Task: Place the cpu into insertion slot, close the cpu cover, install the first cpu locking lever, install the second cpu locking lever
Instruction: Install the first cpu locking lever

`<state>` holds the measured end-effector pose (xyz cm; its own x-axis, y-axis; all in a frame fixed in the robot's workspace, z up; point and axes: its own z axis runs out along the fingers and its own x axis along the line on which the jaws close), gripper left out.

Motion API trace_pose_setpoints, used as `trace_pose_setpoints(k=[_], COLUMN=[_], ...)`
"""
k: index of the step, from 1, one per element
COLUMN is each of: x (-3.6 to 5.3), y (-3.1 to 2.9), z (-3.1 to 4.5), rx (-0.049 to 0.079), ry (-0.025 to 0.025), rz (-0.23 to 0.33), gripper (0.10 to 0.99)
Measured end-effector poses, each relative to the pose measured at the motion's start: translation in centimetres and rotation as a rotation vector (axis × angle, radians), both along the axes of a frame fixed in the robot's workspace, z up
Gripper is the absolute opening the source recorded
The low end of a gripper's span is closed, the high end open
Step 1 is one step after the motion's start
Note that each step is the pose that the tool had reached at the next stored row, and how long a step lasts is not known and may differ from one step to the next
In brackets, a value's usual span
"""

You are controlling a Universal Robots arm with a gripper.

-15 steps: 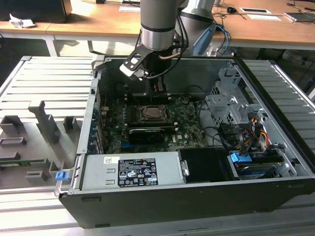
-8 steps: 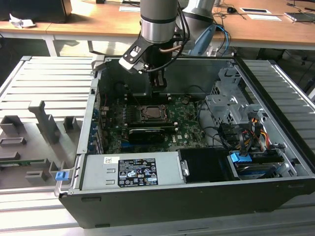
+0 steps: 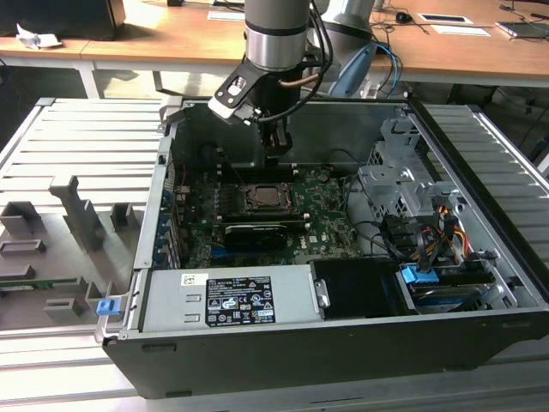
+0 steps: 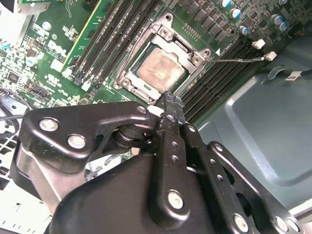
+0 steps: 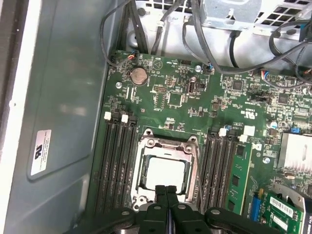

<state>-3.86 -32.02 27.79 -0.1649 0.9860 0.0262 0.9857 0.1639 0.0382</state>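
1 cpu [image 5: 165, 171] is seen seated in the insertion slot [image 5: 142, 179], w/ 1 cpu cover [image 5: 168, 145] laid flat around it, in both wrist views. The whole PC case [image 3: 343, 360] and the arm [image 3: 276, 34] are shown in the exterior view. There the gripper [image 3: 276, 144] is held above the motherboard [image 3: 326, 215], near the slot. 2 fingers [image 5: 159, 197] are pressed together tip to tip, nothing gripped. Contact w/ the cover can't be told. 1 coin cell [image 5: 139, 75] is counted.

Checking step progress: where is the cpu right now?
In the first wrist view the cpu lies on the motherboard, framed by the cpu cover, between two memory-slot banks, beside the gripper.
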Motion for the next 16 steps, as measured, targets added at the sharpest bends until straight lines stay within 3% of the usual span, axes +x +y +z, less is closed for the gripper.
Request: trace_pose_setpoints(k=[7,9,16], x=[0.00,0.00,0.00], y=[0.00,0.00,0.00], z=[0.00,0.00,0.00], rx=[0.000,0.000,0.000], ry=[0.0000,0.0000,0.0000], rz=[0.041,0.089,0.167], gripper=[0.106,0.106,0.106])
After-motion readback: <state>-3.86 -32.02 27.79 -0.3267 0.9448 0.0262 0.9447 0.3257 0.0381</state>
